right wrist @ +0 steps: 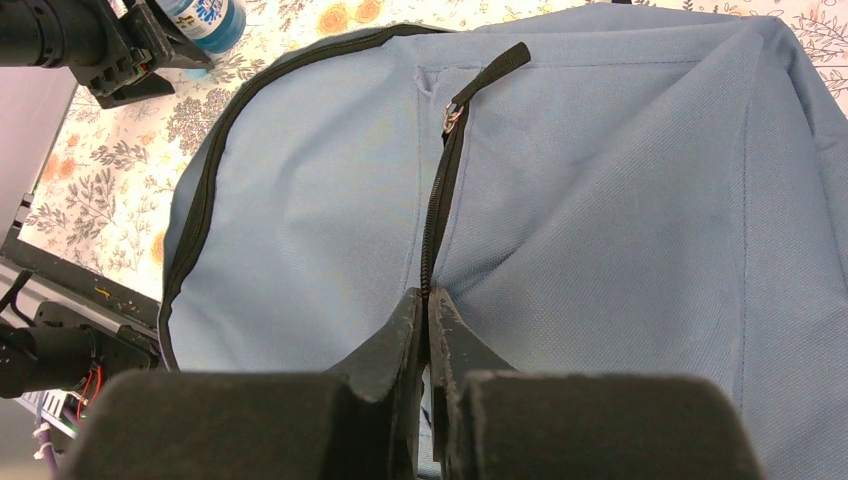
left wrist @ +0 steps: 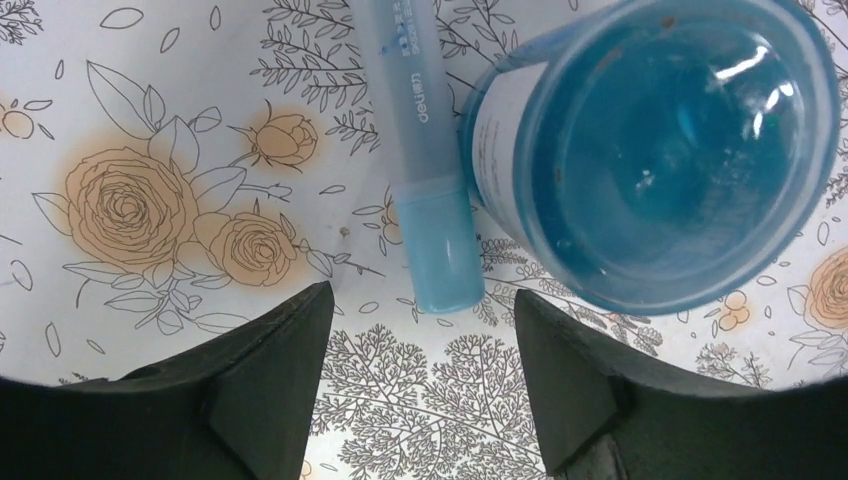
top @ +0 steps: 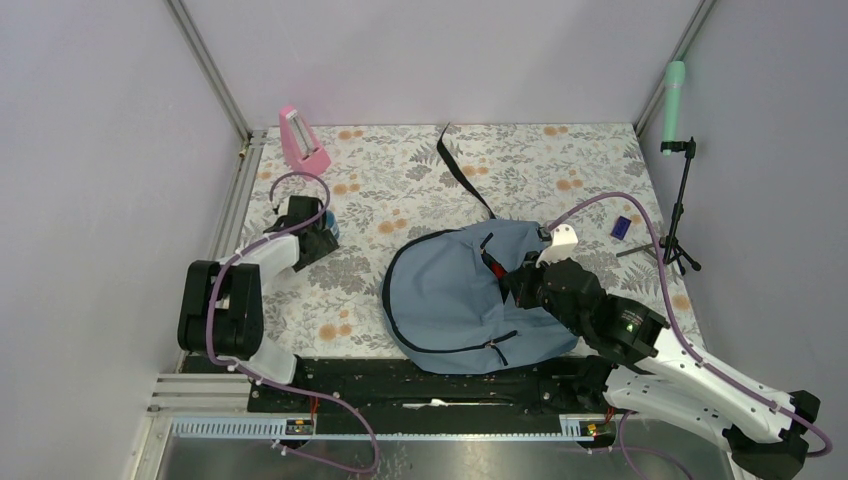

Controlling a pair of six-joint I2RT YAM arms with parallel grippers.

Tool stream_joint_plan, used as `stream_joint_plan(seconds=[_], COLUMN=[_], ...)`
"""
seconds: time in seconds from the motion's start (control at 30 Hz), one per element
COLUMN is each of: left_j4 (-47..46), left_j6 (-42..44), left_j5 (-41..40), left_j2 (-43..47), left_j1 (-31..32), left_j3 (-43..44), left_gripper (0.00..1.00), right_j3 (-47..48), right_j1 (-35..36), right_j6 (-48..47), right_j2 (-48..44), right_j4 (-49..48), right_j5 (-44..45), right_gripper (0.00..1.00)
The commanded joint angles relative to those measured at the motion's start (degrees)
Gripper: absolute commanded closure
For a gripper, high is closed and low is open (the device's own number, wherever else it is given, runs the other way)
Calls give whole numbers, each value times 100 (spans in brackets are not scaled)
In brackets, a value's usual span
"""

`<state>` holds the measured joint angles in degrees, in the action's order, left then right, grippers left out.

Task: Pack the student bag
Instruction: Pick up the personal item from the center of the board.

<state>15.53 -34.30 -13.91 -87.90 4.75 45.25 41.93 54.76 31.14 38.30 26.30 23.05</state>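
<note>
The student bag (top: 455, 295) lies flat in the middle of the flowered table, grey-blue with dark zippers; it fills the right wrist view (right wrist: 620, 200). My right gripper (top: 522, 282) (right wrist: 428, 296) is shut on the bag's fabric at the front pocket zipper (right wrist: 437, 200), whose pull (right wrist: 455, 112) lies further along. My left gripper (top: 318, 232) (left wrist: 420, 300) is open and empty, low over the table at the far left. Just beyond its fingertips lie a light blue marker (left wrist: 430, 190) and a round blue jar (left wrist: 660, 150), side by side.
A pink stand (top: 300, 142) is at the back left. The bag's black strap (top: 462, 172) trails toward the back. A small dark blue item (top: 620, 227) and a black tripod (top: 682, 215) with a green handle stand at the right. A white piece (top: 564, 236) by the bag is part of my right arm.
</note>
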Motion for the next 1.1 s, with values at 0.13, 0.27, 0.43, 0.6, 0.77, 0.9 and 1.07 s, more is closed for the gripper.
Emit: stream_joint_plan(seconds=[0.13,0.27,0.43,0.6,0.77,0.9,1.07], left_j4=[-21,-31,-51,-72,-154,-243,-267], left_j6=[13,-22,-61,-62,-41,11,51], left_j5=[269,279,398,599,761,767,834], left_j2=[-298,-284,-346,-507,-491,-245,170], left_j1=[-276,-355,-469,-475,-630,-667,-704], left_j3=[419,427,435,466,401,249,-31], left_gripper=[40,44,48,53,73,79,82], right_j3=[222,210,214,219,219,220,246], right_j1=[43,43,43,42,43,43,37], right_j6=[-41,-30,-25,-15,-7,6,41], right_j2=[-120,-139,-135,-128,-130,-124,-70], right_j4=[-663,-668,-670,-665,-667,-669,-663], right_j5=[124,138,130,114,113,112,96], right_gripper=[94,94,94,94,94,94,94])
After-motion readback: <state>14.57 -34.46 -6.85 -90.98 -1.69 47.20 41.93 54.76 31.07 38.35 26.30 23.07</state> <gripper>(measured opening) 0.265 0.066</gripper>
